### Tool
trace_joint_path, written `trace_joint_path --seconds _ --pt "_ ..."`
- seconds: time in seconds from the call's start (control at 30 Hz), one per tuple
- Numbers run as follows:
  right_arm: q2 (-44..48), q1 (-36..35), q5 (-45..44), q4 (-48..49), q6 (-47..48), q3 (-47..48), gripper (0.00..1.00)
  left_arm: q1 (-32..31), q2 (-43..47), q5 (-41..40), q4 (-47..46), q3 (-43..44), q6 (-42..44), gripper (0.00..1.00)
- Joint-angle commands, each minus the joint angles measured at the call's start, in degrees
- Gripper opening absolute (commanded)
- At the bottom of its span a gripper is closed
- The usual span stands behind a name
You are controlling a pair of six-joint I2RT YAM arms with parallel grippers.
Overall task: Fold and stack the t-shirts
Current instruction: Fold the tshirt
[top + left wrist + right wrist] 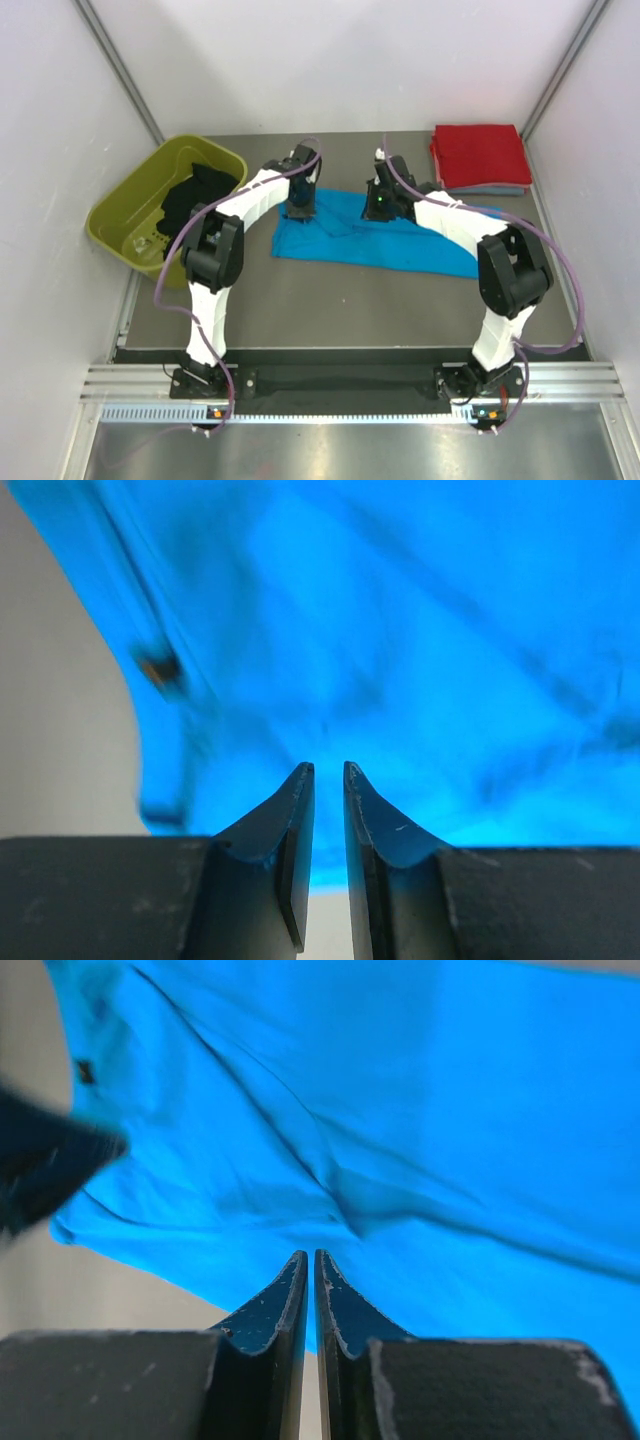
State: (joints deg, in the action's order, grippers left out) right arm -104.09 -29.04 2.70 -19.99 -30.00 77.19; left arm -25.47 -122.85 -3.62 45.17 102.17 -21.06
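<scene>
red t-shirt (478,152) sits folded far right; turquoise t-shirt (340,245) lies unfolded beneath left claw (328,772), slightly apart, and right claw (312,1256), nearly together.

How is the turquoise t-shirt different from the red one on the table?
The turquoise t-shirt lies spread out and creased across the middle of the table; the red t-shirt is folded into a neat square at the far right corner. The turquoise one rests directly on the table, the red one on a folded grey-blue shirt. The turquoise one covers much more area than the red one. Both are plain cloth.
</scene>
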Motion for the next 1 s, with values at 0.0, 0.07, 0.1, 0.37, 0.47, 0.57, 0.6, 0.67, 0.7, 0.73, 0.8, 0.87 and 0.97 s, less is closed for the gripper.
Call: trace_joint_path --seconds 0.0,0.07,0.1,0.37,0.47,0.57,0.6,0.67,0.7,0.73,0.8,0.87,0.97 --pt "4.42 1.17 -2.43 -1.63 0.99 -3.62 0.08 -2.65 9.80 1.34 -2.98 -8.20 -2.23 0.23" --pt "5.39 1.79 -2.44 -1.37 1.08 -5.63 0.08 -3.26 11.48 0.63 -3.85 -11.28 -2.93 0.23" --pt "6.09 2.23 -2.44 -1.37 1.17 -6.17 0.08 -3.35 12.62 0.02 -4.38 -13.47 -3.20 0.23" --pt "8.73 3.02 -2.17 -0.75 1.26 -9.07 0.08 -3.71 14.13 -2.01 -7.19 -19.20 -4.43 0.22" --pt "9.52 3.28 -2.26 -0.75 1.17 -9.51 0.08 -3.71 12.47 -3.85 -7.99 -19.90 -4.69 0.22" --pt "10.23 3.28 -2.43 -1.02 1.17 -9.51 0.08 -3.62 10.70 -7.09 -7.03 -19.47 -5.48 0.22" --pt "10.75 3.55 -2.44 -1.10 1.26 -9.60 0.08 -3.62 9.31 -8.24 -6.50 -18.94 -5.74 0.22" --pt "11.28 3.55 -3.83 -1.46 1.26 -9.60 0.08 -3.53 7.98 -10.87 -5.19 -17.98 -6.36 0.22" --pt "11.80 3.72 -4.28 -1.46 1.35 -9.69 0.08 -3.53 6.67 -11.41 -4.74 -17.62 -6.54 0.22" --pt "12.07 3.90 -4.46 -1.54 1.35 -9.86 0.08 -3.53 5.96 -12.02 -4.39 -17.27 -6.80 0.22" --pt "12.60 4.34 -4.72 -1.54 1.35 -9.95 0.08 -3.44 4.46 -13.52 -3.42 -16.39 -6.98 0.22" --pt "12.86 4.86 -4.72 -1.46 1.35 -10.04 0.08 -3.35 3.06 -14.92 -2.46 -15.25 -7.15 0.22" --pt "13.04 5.39 -4.63 -1.46 1.35 -10.04 0.08 -2.83 1.83 -15.63 -1.84 -13.67 -7.33 0.22"
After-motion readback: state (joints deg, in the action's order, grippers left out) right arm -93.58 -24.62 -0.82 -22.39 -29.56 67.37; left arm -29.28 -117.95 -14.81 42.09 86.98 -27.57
